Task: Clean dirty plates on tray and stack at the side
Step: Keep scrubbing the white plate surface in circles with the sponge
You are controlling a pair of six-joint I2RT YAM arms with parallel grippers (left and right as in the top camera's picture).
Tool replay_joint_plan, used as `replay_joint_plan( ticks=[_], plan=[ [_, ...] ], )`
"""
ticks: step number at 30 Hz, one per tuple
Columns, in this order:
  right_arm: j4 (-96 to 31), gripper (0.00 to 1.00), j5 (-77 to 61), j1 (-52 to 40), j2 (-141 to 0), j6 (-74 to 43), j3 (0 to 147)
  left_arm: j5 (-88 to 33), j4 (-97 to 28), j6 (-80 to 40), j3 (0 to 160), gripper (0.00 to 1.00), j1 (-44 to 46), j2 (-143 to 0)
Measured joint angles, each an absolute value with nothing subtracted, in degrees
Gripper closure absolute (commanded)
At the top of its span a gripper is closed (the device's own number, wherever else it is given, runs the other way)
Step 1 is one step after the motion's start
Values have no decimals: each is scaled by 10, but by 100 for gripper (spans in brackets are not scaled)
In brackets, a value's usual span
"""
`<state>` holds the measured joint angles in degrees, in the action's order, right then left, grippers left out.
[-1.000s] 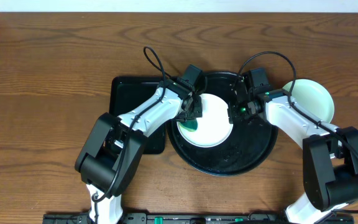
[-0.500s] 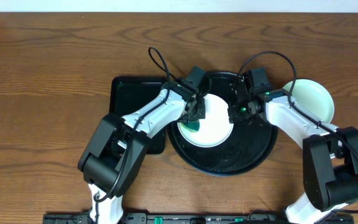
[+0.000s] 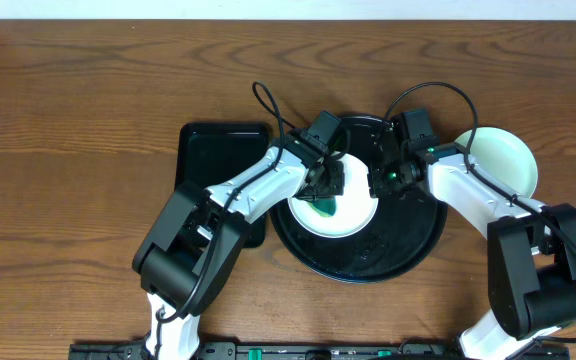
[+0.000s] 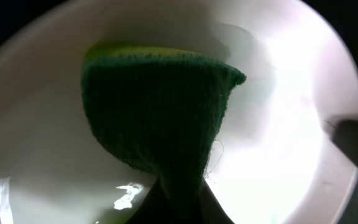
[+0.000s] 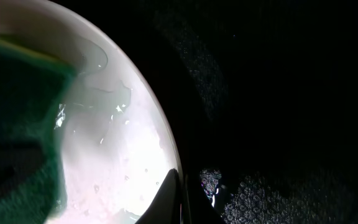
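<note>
A white plate [image 3: 353, 215] lies in the left half of the round black tray [image 3: 398, 250]. My left gripper [image 3: 326, 185] is shut on a green sponge [image 3: 323, 207] and presses it onto the plate's middle. In the left wrist view the sponge [image 4: 160, 118] covers much of the wet plate [image 4: 278, 155], pinched at the bottom by my gripper [image 4: 179, 208]. My right gripper [image 3: 376, 187] is shut on the plate's right rim. Its wrist view shows the jaws [image 5: 179, 193] closed over the rim of the plate [image 5: 117, 143], with the sponge [image 5: 17, 124] at the left. A pale mint-green plate [image 3: 503, 160] sits on the table right of the tray.
A rectangular black tray [image 3: 218, 165] lies left of the round tray, partly under my left arm. Bare brown wood surrounds both trays. The round tray's floor [image 5: 278, 124] is wet with droplets.
My left gripper has slid the sponge to the right, from the plate's left edge toward its centre. The right gripper and the plate have stayed put.
</note>
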<state>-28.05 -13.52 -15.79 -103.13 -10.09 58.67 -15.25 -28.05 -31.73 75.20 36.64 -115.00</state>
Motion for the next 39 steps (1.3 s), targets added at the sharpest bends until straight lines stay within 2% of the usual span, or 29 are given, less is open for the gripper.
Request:
replay_joint_plan(
  ticks=[11, 21, 29, 39],
  plan=[
    [-280, 99, -135, -158, -1031, -101, 587, -237, -258, -317, 752, 93, 371, -1159],
    [-280, 99, -135, -158, -1031, -101, 587, -260, -274, -315, 749, 93, 374, -1139],
    [-280, 99, -135, -158, -1031, -101, 587, -150, -320, -311, 748, 92, 372, -1054],
    [-280, 99, -135, -158, -1031, -101, 587, -33, -332, -311, 748, 92, 372, -1070]
  ],
)
